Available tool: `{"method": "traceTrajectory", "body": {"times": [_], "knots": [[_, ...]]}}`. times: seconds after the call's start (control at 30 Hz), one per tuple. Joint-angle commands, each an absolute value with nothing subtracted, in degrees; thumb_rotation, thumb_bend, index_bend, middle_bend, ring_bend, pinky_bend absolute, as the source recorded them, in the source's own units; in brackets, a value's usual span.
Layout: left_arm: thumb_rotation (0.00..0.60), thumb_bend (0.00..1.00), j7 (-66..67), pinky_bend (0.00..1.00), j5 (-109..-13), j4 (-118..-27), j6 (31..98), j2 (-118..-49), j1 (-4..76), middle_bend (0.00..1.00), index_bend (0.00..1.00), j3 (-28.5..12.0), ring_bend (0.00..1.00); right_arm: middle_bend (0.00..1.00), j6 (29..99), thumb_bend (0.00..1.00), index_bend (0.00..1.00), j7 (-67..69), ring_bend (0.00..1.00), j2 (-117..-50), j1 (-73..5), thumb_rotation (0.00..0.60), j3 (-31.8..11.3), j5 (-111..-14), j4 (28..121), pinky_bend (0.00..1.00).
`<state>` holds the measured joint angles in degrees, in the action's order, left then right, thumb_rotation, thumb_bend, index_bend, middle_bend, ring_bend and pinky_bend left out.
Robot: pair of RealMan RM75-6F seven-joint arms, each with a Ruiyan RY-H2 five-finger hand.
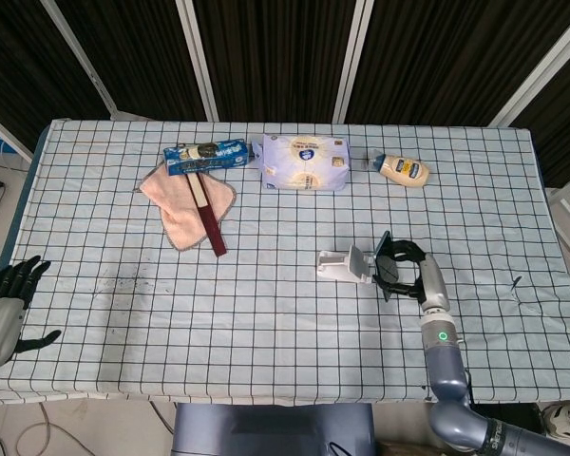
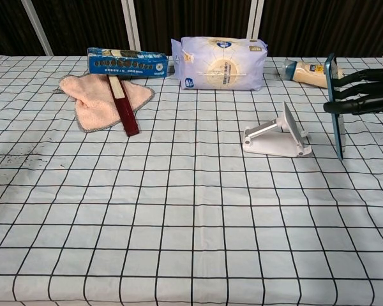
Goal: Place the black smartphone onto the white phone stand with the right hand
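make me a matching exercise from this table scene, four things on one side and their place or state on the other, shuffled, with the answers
Things:
1. black smartphone
2. white phone stand
3. pink cloth
4. left hand

Places or states:
A. lies under the dark red bar
B. held upright, on edge, off the table
C. open at the table's near left corner, holding nothing
D. stands unloaded on the checked cloth beside the right hand

Pairs: 1-B, 2-D, 3-A, 4-C
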<state>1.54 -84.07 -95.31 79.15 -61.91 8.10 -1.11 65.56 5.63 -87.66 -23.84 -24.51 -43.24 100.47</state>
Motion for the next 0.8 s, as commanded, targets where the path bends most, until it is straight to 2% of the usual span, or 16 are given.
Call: {"method": "traceTrajectory", "body": {"times": [0.03, 0.43, 0.8], "knots": [[0.600, 0.00, 1.32, 0.00, -84.15, -95.35, 79.07, -61.80, 8.13, 0.00, 0.00, -1.07, 0.00, 0.61, 65.27, 0.72, 0.70, 8.02, 0.56, -89.54, -24.25, 0.600, -25.19, -44.08, 98.61, 0.20], [0.600, 0.00, 0.36, 0.00, -83.97, -95.53, 78.55, -61.49, 8.29, 0.00, 0.00, -1.03, 0.00, 0.61, 65.11, 0.72, 0.70, 16.60, 0.56, -94.70, -25.02, 0.600, -23.51, -55.27, 89.17, 0.20], [0.600, 0.00, 0.25, 0.00, -83.72, -95.93, 78.26, -61.38, 8.29, 0.00, 0.00, -0.93, 0.00, 0.61, 63.46, 0.72, 0.70, 24.73, 0.56, -95.65, -24.76, 0.600, -21.99, -61.74, 83.54, 0.19]]}}
